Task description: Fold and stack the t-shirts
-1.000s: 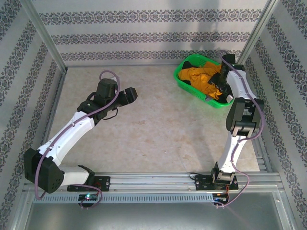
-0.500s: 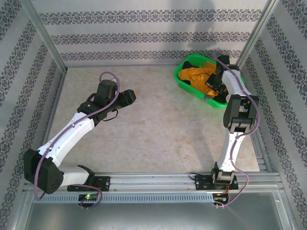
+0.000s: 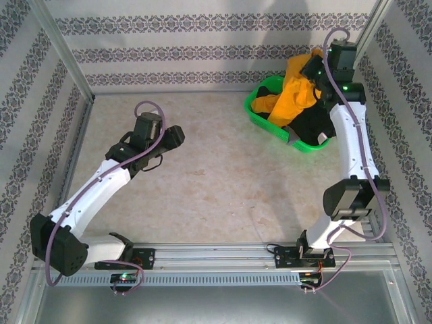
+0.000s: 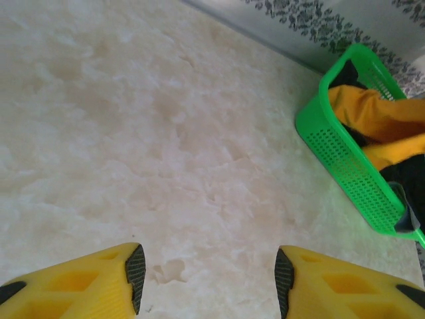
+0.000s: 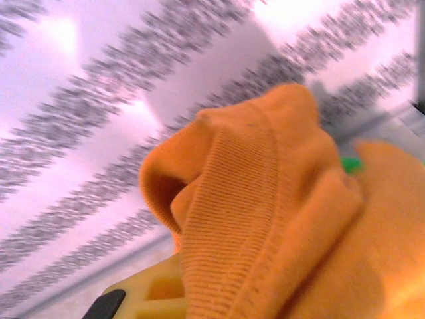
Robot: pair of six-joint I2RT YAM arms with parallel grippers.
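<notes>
In the upper right of the overhead frame, I see my right pincer (image 3: 314,70) pinching the mustard-orange t-shirt (image 3: 295,91), which hangs from it above the green basket (image 3: 266,127), its lower end trailing among the black t-shirts (image 3: 312,125) inside. At centre left, my left pincer (image 3: 178,134) hovers spread over the bare surface (image 3: 223,182), well apart from the basket.

Orange shirt (image 5: 265,219) covers most of right fingers (image 5: 151,290); wall (image 5: 99,133) blurred; basket (image 4: 345,166) cut off at edge.
</notes>
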